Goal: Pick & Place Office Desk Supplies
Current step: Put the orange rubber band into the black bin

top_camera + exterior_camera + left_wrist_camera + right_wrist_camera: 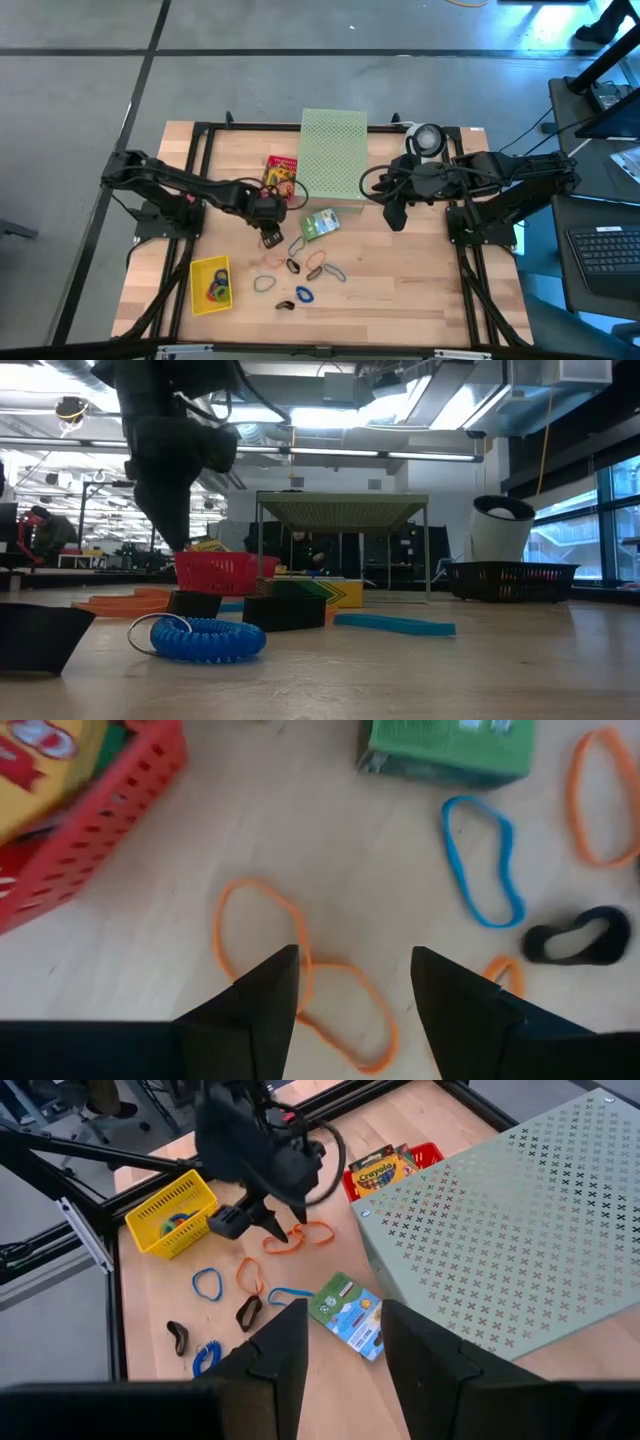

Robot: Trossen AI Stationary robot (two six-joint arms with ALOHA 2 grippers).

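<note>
Left wrist view: left pincer [355,985] fingers apart, empty, directly over an orange band [300,970] on the counter [330,850], one finger on its middle; its long axis lies diagonal.

High view: left pincer [270,238] is nearest; the yellow basket [197,292] lies near-left, path open.

Right wrist view: right pincer [340,1342] parted, empty, hovering beside the green perforated box [500,1220].

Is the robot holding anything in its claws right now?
No. The left gripper hangs open right above an orange rubber band on the table, not pinching it. The right gripper is open and empty too.
</note>
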